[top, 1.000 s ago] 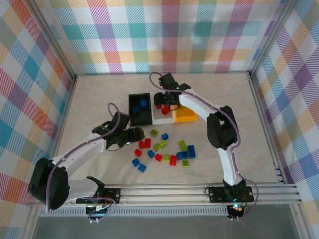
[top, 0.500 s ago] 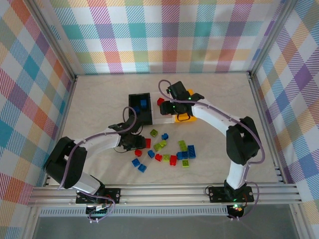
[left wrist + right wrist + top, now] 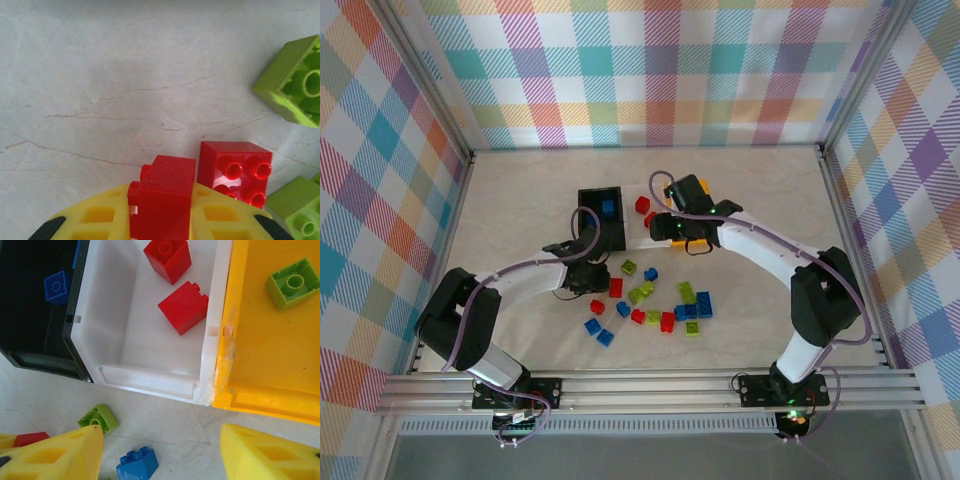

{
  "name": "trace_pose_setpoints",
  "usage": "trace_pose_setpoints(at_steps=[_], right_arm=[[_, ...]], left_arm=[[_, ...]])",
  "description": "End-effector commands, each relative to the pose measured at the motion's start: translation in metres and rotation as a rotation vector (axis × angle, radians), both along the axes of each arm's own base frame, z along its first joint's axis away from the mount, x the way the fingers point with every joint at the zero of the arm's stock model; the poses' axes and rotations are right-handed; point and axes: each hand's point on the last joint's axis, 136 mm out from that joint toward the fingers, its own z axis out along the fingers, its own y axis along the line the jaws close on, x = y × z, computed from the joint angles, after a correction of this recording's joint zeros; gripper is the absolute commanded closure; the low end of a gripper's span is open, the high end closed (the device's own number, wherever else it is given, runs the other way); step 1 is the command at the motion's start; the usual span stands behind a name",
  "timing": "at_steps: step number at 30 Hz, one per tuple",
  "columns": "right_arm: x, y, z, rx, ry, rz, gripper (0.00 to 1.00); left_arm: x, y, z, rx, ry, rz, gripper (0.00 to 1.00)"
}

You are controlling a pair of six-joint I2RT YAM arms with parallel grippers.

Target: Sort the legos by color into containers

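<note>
Down at the marbled table [image 3: 100, 75], the left gripper [image 3: 162, 216] is clamped on a small red brick [image 3: 167, 187], with a second red brick [image 3: 235, 170] just beside it and a lime green brick [image 3: 295, 85] nearby. The right gripper [image 3: 161, 457] hangs with its yellow fingers [image 3: 60, 455] spread apart and nothing between them, above the near edge of the joined bins. The black bin [image 3: 30, 315] holds a blue brick [image 3: 56, 286], the white bin [image 3: 145, 377] holds two red bricks [image 3: 168, 259], the orange-yellow bin [image 3: 260, 395] holds a green brick [image 3: 292, 284], and loose bricks [image 3: 642, 295] lie scattered between the arms.
</note>
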Motion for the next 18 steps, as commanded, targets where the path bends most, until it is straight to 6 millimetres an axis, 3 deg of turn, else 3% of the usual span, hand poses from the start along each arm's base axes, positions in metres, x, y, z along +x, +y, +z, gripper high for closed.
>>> trace_pose_setpoints(at_steps=[1, 4, 9, 14, 18], right_arm=[[-0.003, -0.002, 0.019, 0.038, -0.047, -0.016, 0.37], [-0.007, -0.008, 0.022, 0.039, -0.057, -0.030, 0.37], [-0.015, -0.019, 0.021, 0.037, -0.061, -0.059, 0.37], [-0.026, -0.032, 0.018, 0.015, -0.053, -0.071, 0.36], [-0.034, -0.038, 0.014, 0.008, -0.041, -0.072, 0.35]], left_arm=[[0.007, -0.008, 0.027, -0.027, -0.044, -0.014, 0.82], [0.020, -0.026, 0.057, -0.110, -0.083, -0.018, 0.82], [0.061, -0.068, 0.095, -0.225, -0.129, -0.040, 0.85], [0.109, -0.098, 0.106, -0.212, -0.155, -0.064, 0.87], [0.140, -0.108, 0.097, -0.143, -0.150, -0.069, 0.87]])
